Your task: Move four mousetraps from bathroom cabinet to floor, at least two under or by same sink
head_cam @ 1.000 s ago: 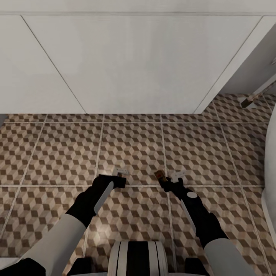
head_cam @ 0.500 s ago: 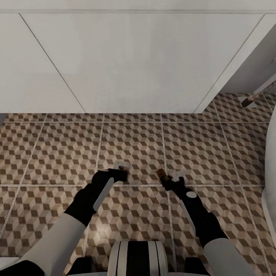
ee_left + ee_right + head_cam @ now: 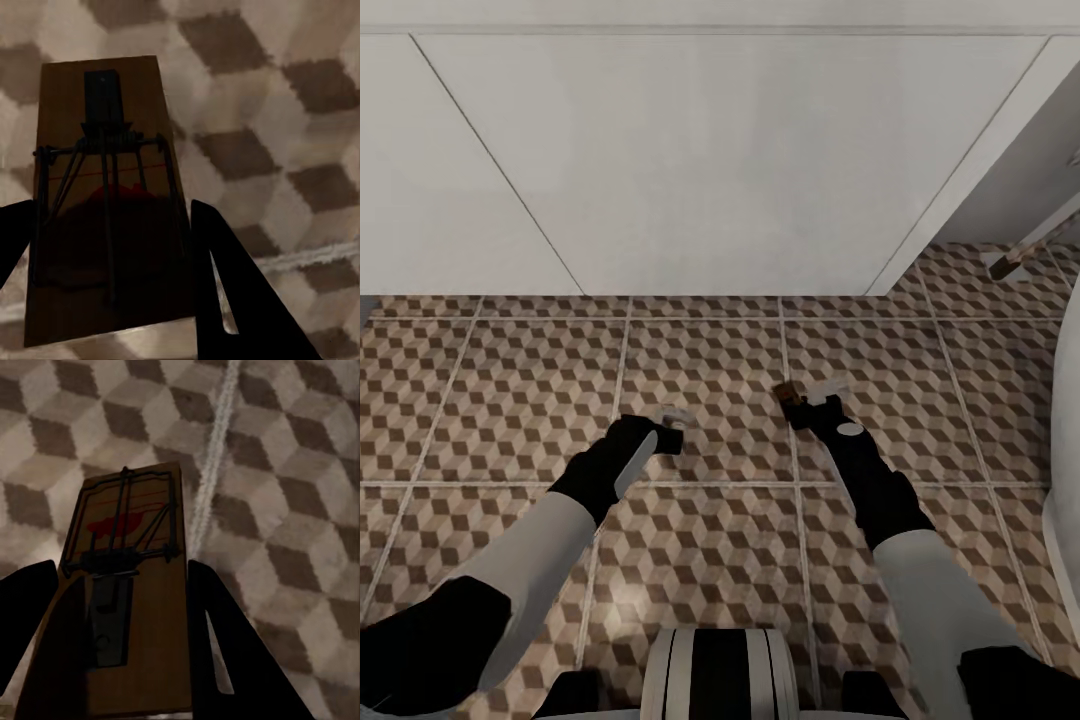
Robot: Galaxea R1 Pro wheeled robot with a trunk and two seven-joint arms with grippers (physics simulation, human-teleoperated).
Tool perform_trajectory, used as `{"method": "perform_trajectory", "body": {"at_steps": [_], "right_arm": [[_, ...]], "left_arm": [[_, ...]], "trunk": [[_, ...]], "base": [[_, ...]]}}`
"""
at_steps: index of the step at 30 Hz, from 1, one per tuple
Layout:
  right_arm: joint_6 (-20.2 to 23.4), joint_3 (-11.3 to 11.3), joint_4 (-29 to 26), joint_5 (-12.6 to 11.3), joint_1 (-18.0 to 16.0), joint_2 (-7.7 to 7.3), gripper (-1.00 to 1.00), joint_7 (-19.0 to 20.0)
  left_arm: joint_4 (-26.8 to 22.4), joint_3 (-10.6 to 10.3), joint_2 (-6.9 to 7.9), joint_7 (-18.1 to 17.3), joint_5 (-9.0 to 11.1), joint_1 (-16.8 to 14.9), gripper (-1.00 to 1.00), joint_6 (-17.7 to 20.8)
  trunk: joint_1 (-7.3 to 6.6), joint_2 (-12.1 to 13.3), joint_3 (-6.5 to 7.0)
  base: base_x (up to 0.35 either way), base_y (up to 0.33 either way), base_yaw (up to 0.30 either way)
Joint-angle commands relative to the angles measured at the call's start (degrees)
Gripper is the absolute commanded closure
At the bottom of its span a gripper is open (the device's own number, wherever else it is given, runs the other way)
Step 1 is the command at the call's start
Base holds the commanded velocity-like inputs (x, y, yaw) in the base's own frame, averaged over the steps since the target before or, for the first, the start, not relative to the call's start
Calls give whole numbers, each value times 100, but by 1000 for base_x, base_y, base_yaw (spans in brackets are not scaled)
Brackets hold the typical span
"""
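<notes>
Two mousetraps in hand, one per arm, both low over the bathroom floor (image 3: 510, 390). Left mousetrap (image 3: 105, 195): brown board, dark wire parts and a red mark on top, seated between the left gripper (image 3: 672, 432) fingers (image 3: 225, 292), which press against its long edges — clamped, not loose. Right mousetrap (image 3: 127, 592): same build, red mark toward the far end, pinched the same way by the right gripper (image 3: 808, 405) fingers (image 3: 221, 645), with a pale grout line (image 3: 214, 457) running just beside it on the tiles below. From the head camera, only a brown end of the right trap peeking past the black wrist, and pale fingertips at the left; both hands out in the open tiles, well apart from each other, short of a wide white panel (image 3: 720, 160) that fills the far side. Whether that panel belongs to a sink unit: cannot tell. Probably the setting-down step, with neither board resting on the tiles yet as far as the wrist cameras suggest. To do it well: lower each board flat, wire side up, until it touches the tile before parting the fingers — no dropping from height. Better also to choose a spot directly against or under the sink first, since two traps must end there.
</notes>
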Motion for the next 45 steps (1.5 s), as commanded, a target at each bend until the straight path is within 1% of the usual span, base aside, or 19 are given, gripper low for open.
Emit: {"method": "perform_trajectory", "body": {"at_steps": [1,2,3,5,7,11,14,15,17,19,21,22,24,25,26,30,34,38,45], "right_arm": [[66,-6,183,60,-186,49,100,36],[78,-6,296,61,-276,80,100,35],[91,-6,548,68,-452,145,100,32],[95,-6,830,74,-624,203,100,29],[87,-6,1389,80,-935,271,100,22],[59,-6,1896,83,-1280,313,100,-5],[3,-3,2028,78,-1379,327,100,-16],[-73,-1,2051,77,-1396,331,100,-18],[-242,6,2066,76,-1411,334,100,-15],[-393,13,2067,75,-1418,333,100,-12],[-480,19,2063,77,-1422,331,100,-6],[-516,23,2053,77,-1423,327,100,1],[-556,27,2040,79,-1425,320,100,14],[-563,27,2036,80,-1425,318,100,16],[-572,28,2029,81,-1425,315,100,18],[-586,29,1972,80,-1426,311,100,24],[-588,30,1902,78,-1424,317,100,22],[-588,30,1891,81,-1425,314,100,22],[-588,30,1890,81,-1422,318,100,23]], "left_arm": [[106,-17,13,48,52,-108,100,-17],[144,-15,20,48,52,-154,100,-31],[202,-10,39,48,52,-233,100,-51],[245,-7,58,48,52,-300,100,-63],[358,-2,89,51,52,-415,100,-76],[574,11,111,51,52,-520,100,-100],[647,24,197,44,54,-546,100,-409],[660,26,241,34,56,-551,100,-626],[646,26,281,21,58,-555,100,-877],[564,24,301,17,64,-557,100,-1006],[333,14,319,15,67,-558,100,-1070],[99,3,335,16,68,-559,100,-1090],[-401,-17,392,19,69,-559,100,-1048],[-514,-20,405,20,69,-559,100,-1005],[-717,-26,424,22,69,-559,100,-876],[-1107,-33,455,34,63,-559,100,-388],[-1208,-36,471,38,58,-559,100,-230],[-1207,-36,541,39,60,-559,100,-204],[-1214,-36,566,39,61,-559,100,-200]], "trunk": [[-1,-1,-4],[-1,-1,-4],[-1,-1,-4],[-1,-1,-4],[-1,-1,-4],[-1,-1,-4],[-1,-1,-4],[-1,-1,-4],[-1,-1,-4],[-1,-1,-4],[-1,-1,-4],[-1,-1,-4],[-1,-1,-4],[-1,-1,-4],[-1,-1,-4],[-1,-1,-4],[-1,-1,-4],[10,-7,-92],[28,-16,-247]], "base": [[0,0,0],[0,0,0],[0,0,0],[0,0,0],[0,0,0],[0,0,0],[0,0,0],[0,0,0],[0,0,0],[0,0,0],[0,0,0],[0,0,0],[0,0,0],[0,0,0],[0,0,0],[0,0,0],[0,0,0],[0,0,0],[0,0,0]]}}
